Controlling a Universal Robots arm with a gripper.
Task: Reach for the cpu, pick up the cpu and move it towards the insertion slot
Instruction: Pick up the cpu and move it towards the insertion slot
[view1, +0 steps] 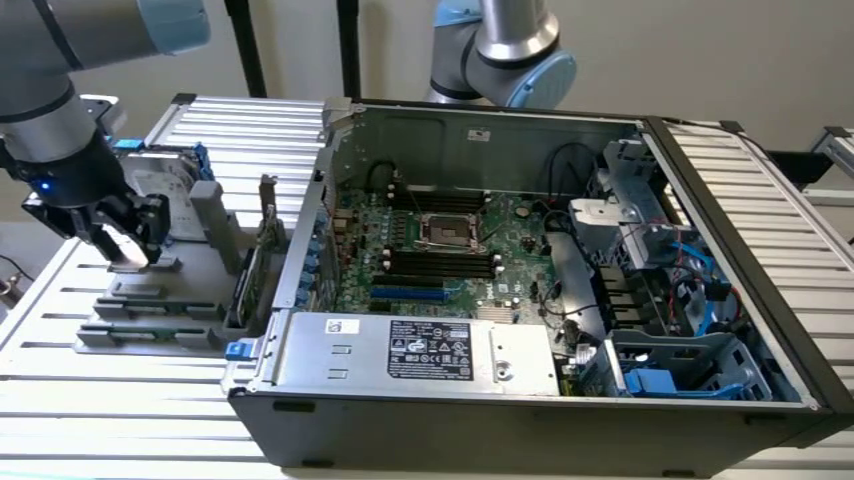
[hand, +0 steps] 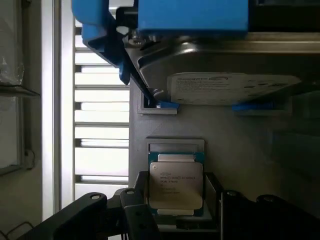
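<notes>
Tight spot: the gripper (view1: 127, 250), at the cpu (hand: 176, 185), whether clamped on it or not, has the upright hard drive (view1: 167, 185) crowding its 12 o'clock. At 3 o'clock a grey upright post (view1: 304, 240) blocks the way. It's wide open above the insertion slot (view1: 447, 232).

Lower edge of cpu (hand: 176, 181) sat hidden behind end effector (hand: 177, 202); lid print was too small to read. Beyond end effector, hard drive (hand: 230, 90) ran off picture edge, label text blurred. Whether end effector clamped cpu was unclear.
</notes>
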